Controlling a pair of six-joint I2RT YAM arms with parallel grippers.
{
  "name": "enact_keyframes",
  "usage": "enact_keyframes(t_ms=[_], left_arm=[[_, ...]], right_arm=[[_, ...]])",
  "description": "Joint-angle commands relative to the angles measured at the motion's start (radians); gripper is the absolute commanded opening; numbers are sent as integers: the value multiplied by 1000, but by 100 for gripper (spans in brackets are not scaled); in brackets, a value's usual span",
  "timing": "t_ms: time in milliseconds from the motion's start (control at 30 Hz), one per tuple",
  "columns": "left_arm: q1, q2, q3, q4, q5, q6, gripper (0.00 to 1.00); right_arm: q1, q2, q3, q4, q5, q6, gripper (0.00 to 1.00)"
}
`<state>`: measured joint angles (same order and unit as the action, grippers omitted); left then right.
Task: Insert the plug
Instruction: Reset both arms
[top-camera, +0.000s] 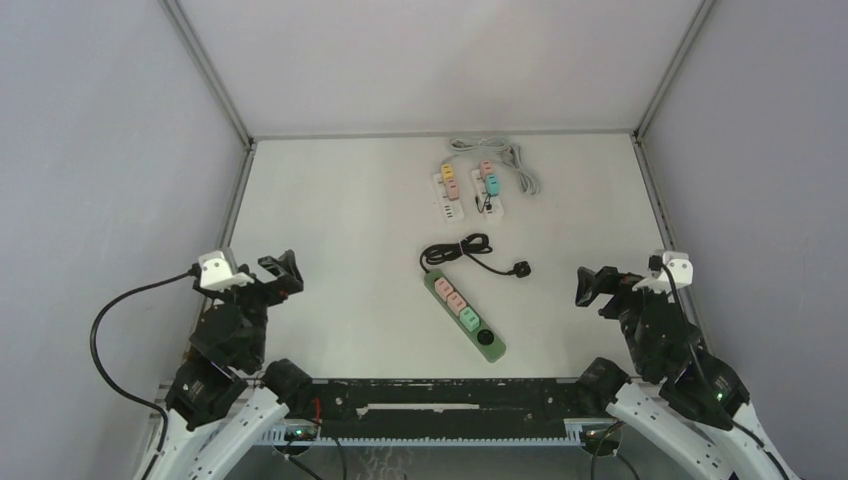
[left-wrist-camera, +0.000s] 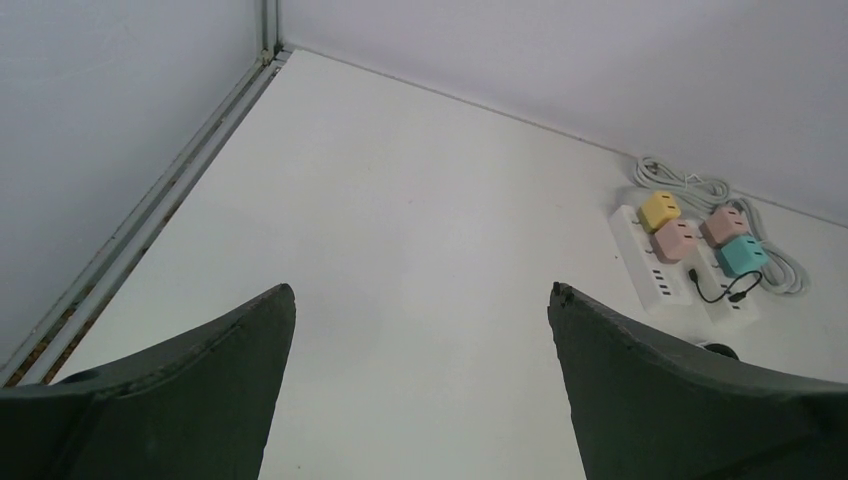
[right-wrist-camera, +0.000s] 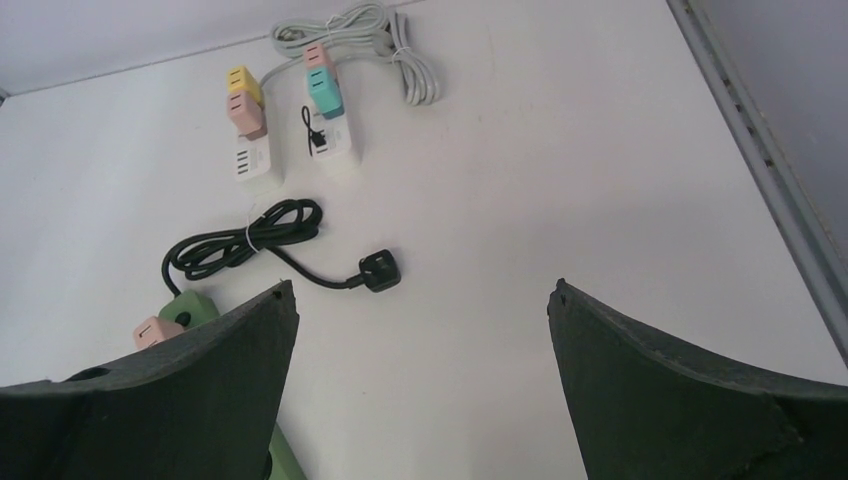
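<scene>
Dark fingers (right-wrist-camera: 180, 400) of the right gripper (right-wrist-camera: 422, 285) are recorded nearest, spread wide with nothing held between them. The left gripper (left-wrist-camera: 422, 290) is likewise spread wide and empty, poised over bare table (left-wrist-camera: 400, 180). Black plug (top-camera: 521, 268): lying loose on the table, apart from every socket, ahead and to the left of the right gripper, and seen between its fingers in the right wrist view. Its cord (top-camera: 455, 250) is led off leftward into a tied coil and on to the green strip (top-camera: 464, 314), so the plug's long axis is judged to run roughly across the table, cord end toward the left arm. The direction of the prongs cannot be told. Green strip: set diagonally, far-left to near-right, between the two arms, just nearer than the plug. Two white strips (top-camera: 449, 205) are listed farther back, close together. Right arm is judged clearly the nearer to the plug. A reach forward and inward is called for, with the jaws turned across the plug's body.
</scene>
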<state>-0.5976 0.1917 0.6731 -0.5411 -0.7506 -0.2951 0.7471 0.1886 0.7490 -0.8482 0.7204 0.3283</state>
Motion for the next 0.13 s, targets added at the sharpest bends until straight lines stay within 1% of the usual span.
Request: enact_keyframes(t_ms=[0, 100], left_arm=[[14, 16, -3, 34, -12, 22, 100], [19, 13, -4, 32, 1, 24, 100]], right_arm=[[-6, 6, 1, 51, 25, 0, 100], [-9, 19, 0, 54, 25, -2, 100]])
